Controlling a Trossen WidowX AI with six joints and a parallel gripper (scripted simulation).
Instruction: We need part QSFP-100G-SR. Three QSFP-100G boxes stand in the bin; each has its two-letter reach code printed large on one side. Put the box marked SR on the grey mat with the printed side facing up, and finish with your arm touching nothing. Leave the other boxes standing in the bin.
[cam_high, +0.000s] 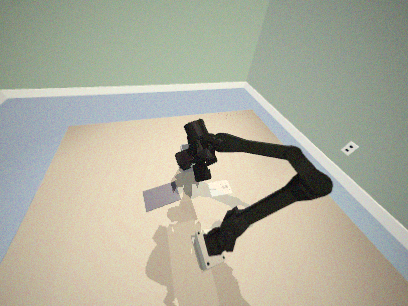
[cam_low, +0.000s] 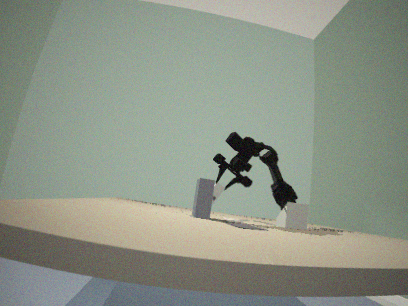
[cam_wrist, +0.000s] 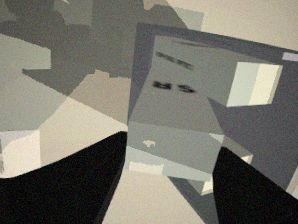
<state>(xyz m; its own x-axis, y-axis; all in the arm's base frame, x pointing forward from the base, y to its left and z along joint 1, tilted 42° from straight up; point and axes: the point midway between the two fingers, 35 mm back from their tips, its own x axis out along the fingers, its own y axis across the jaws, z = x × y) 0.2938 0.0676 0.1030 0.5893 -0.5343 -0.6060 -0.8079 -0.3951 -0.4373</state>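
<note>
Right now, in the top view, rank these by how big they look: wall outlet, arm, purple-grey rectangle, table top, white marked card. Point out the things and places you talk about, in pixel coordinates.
Largest to smallest:
1. Table top (cam_high: 100, 165)
2. Arm (cam_high: 267, 206)
3. Purple-grey rectangle (cam_high: 159, 197)
4. White marked card (cam_high: 219, 188)
5. Wall outlet (cam_high: 350, 148)

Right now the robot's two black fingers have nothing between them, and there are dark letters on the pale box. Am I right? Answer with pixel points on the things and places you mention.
Not quite: the wrist view shows the pale box (cam_wrist: 172, 150) held between the two black fingers (cam_low: 230, 183). The dark letters (cam_wrist: 161, 85) are on it, just as you said.
</note>
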